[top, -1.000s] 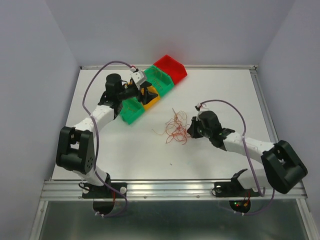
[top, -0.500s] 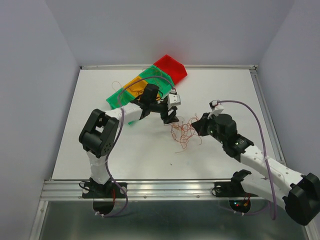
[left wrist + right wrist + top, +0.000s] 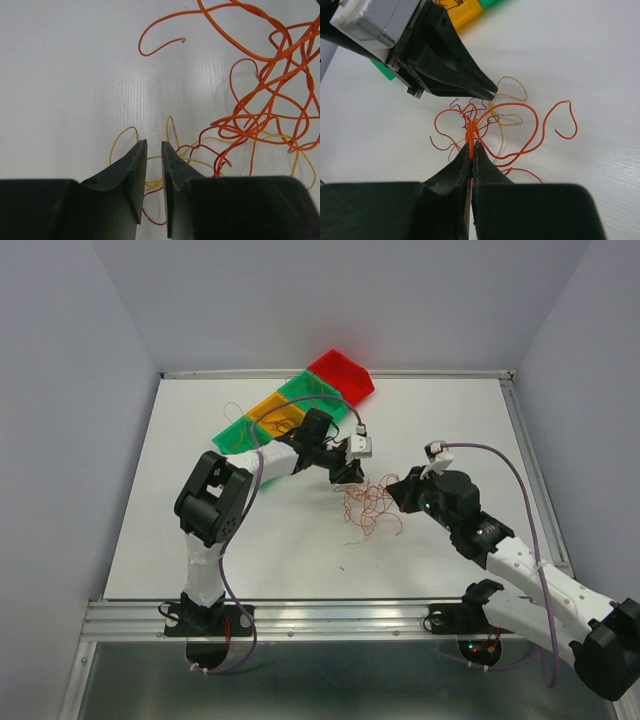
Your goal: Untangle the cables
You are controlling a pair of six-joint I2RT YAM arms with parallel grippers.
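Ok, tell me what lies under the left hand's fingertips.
Thin yellow and red cables on the white table, running beneath the left hand. Its fingers hide where those strands lead.

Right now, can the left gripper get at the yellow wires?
Probably yes: left gripper hangs right over the yellow wires, jaws slightly apart, nothing between. Right gripper pinches the orange wires, not those.
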